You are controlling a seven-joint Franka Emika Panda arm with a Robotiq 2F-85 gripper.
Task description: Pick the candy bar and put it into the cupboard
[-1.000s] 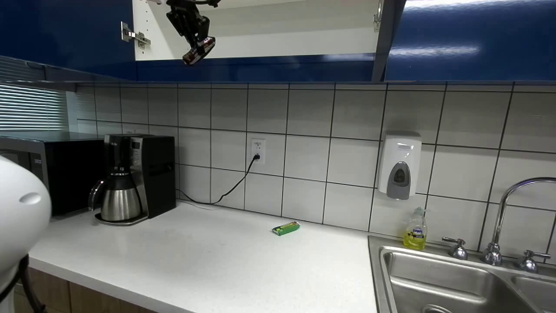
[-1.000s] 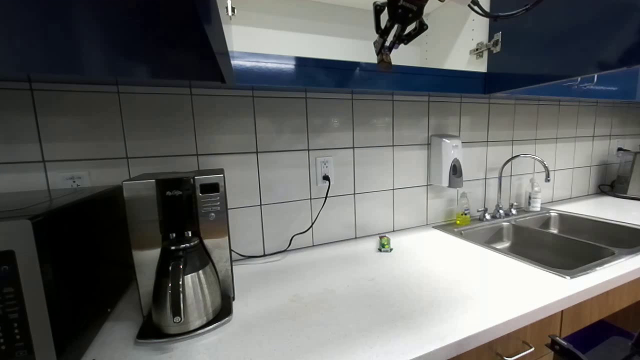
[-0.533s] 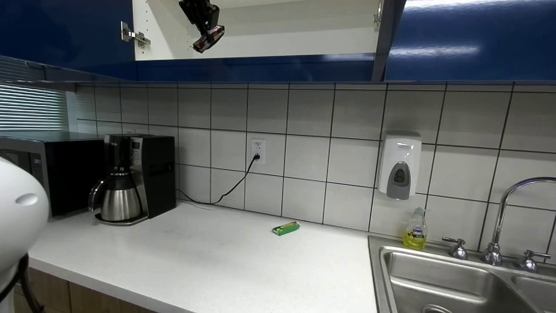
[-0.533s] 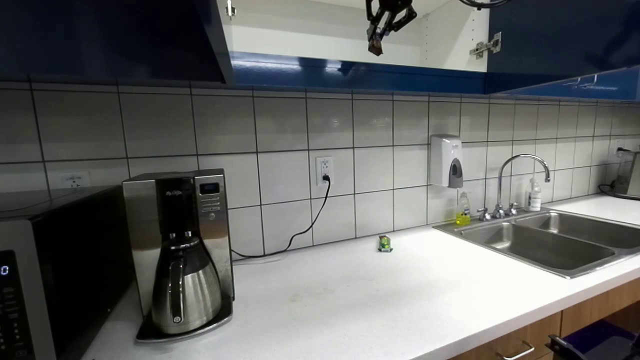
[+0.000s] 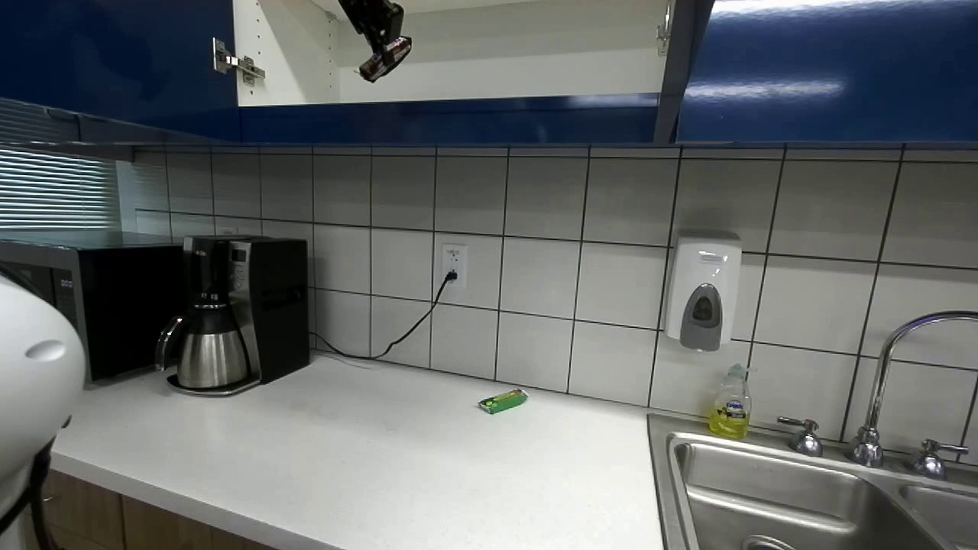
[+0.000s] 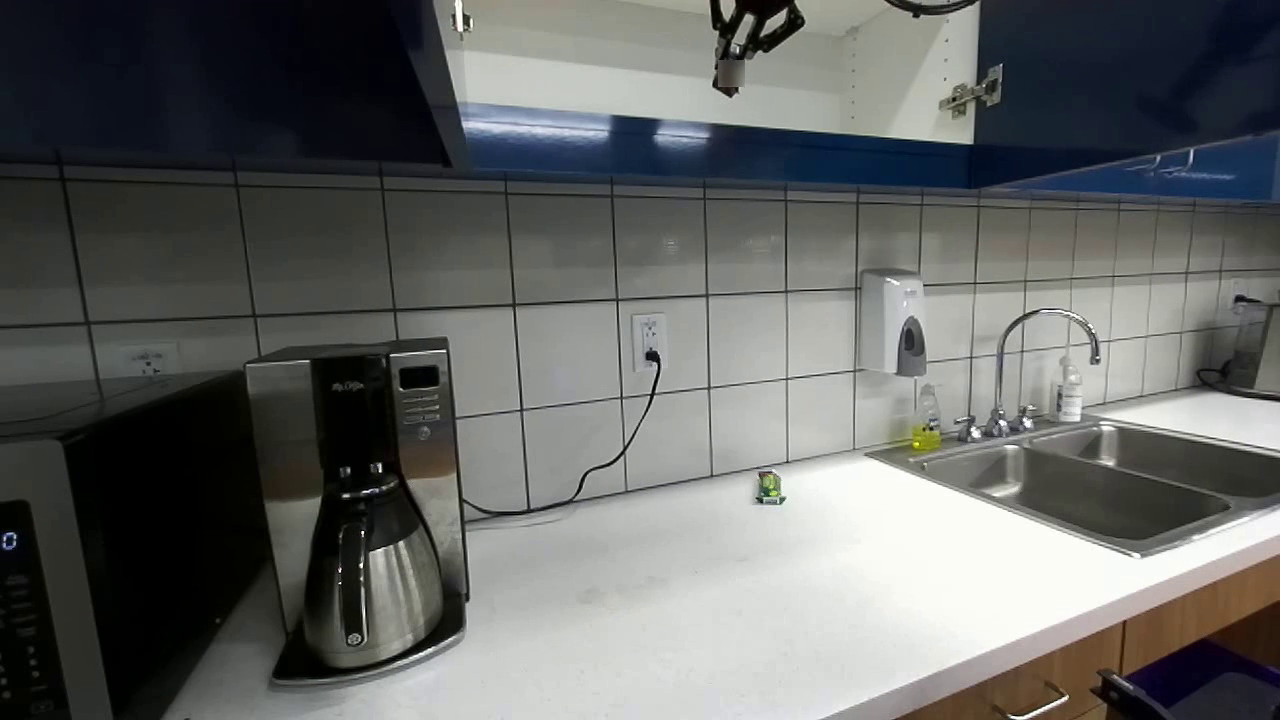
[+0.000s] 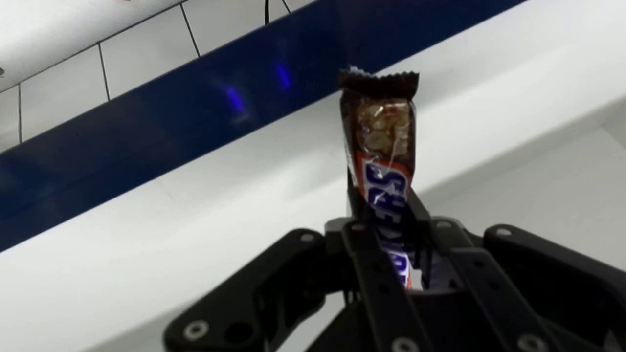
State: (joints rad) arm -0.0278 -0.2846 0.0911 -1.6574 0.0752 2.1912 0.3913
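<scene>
My gripper (image 7: 385, 200) is shut on the candy bar (image 7: 384, 127), a dark brown wrapper with red-edged lettering. The bar sticks out beyond the fingertips and is tilted in an exterior view (image 5: 386, 59). The gripper also shows in both exterior views (image 5: 386, 47) (image 6: 738, 45), hanging from the top edge of the picture. The cupboard (image 5: 497, 69) stands open, with a white interior and a blue bottom edge. The bar appears in front of the white interior, a little above that edge. I cannot tell how deep it is. In the wrist view the bar's tip overlaps the blue edge.
Open blue doors (image 5: 114, 61) (image 6: 1120, 90) flank the opening, with hinges (image 5: 238, 61). A green flat object (image 5: 503, 401) lies on the white counter (image 5: 367, 473). A coffee maker (image 6: 360, 500), a microwave (image 6: 150, 520), a soap dispenser (image 5: 704, 290) and a sink (image 5: 772, 489) stand around.
My gripper has risen with the candy bar and moved toward the cupboard opening. The bar overlapped the blue bottom edge a second ago and now appears above it in both exterior views.
</scene>
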